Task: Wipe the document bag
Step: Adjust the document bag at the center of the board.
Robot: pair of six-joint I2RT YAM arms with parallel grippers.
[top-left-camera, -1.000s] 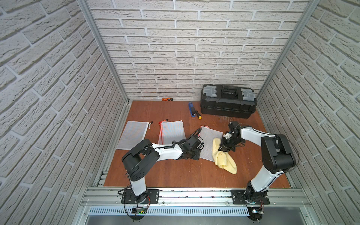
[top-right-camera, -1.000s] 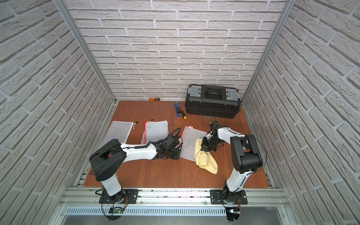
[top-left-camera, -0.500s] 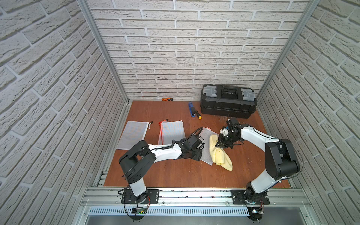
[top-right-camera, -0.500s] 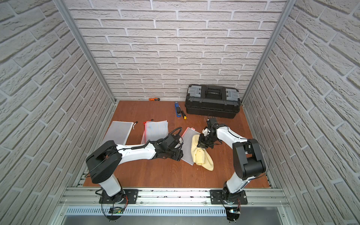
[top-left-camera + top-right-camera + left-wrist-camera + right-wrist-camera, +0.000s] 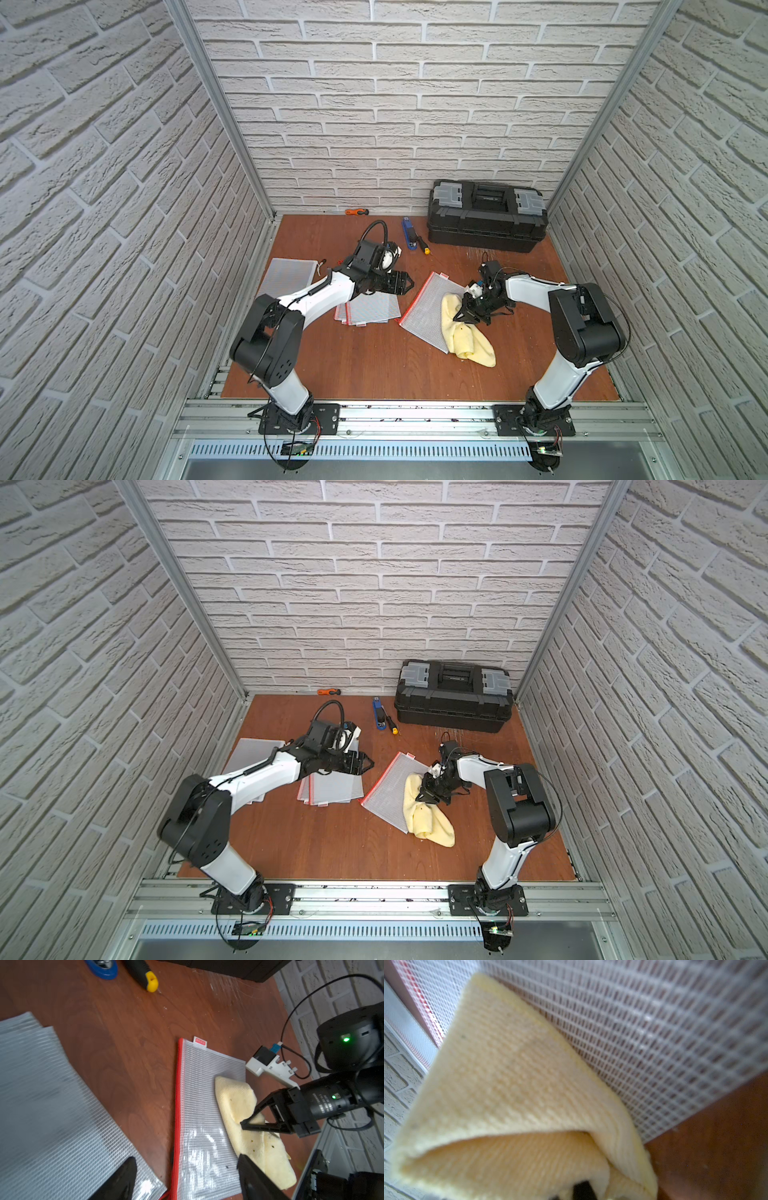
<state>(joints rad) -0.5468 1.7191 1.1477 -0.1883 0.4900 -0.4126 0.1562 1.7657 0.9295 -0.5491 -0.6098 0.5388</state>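
Right wrist view puts us closest: the yellow cloth (image 5: 508,1084) lies folded on the mesh of the document bag (image 5: 664,1032). We see the right gripper (image 5: 467,313) with its jaws together, clamped on a pinch of that cloth. The cloth's loose end trails off the bag onto the table (image 5: 374,374) toward the front.

The bag lies flat between the two arms, its red zip edge facing the left arm. A second ago the left gripper (image 5: 409,285) was closed low at that edge. Now its jaws stand apart and it hangs clear of the bag, near the stack of spare bags (image 5: 370,309). Meanwhile the cloth has slid a little further onto the mesh. We judge the bag is no longer pinned, so further strokes could drag it.

Farthest back, the toolbox (image 5: 486,222) sits by the wall.
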